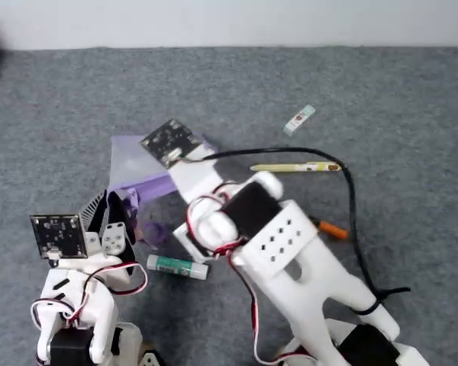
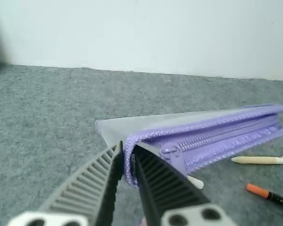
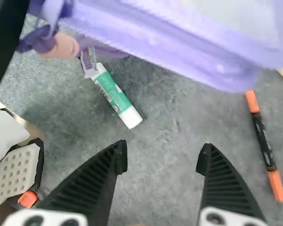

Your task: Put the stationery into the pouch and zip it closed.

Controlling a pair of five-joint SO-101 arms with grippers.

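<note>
**Pouch pinched at one corner, stationery on the carpet around it**

The purple pouch [image 1: 130, 164] hangs above the grey carpet [image 1: 382, 91], its clear side panel facing up in the high view. Its zip [image 2: 212, 136] runs along the edge that faces the pens. The slider [image 2: 170, 151] sits close to the corner the left arm holds. Whether the mouth is open cannot be told.

The left gripper [image 2: 126, 157] has its two ribbed fingers pressed together on that corner of the pouch, with the purple trim squeezed between them. The right gripper [image 3: 160, 157] hovers just beside the pouch's zip edge with its fingers spread wide apart and nothing between them, only bare carpet below.

A green-and-white glue stick [image 1: 177, 266] lies just beside the pouch on the arms' side, close to the pinched corner. An orange-capped marker [image 3: 264, 146] lies near the pouch's other end, apart from it. A cream-yellow pen [image 1: 294, 167] rests farther out on the same side as the marker. A small white-and-green item [image 1: 299, 120] sits beyond the pen, well apart from the pouch. Past the pouch the carpet meets a white wall [image 2: 141, 33].
</note>
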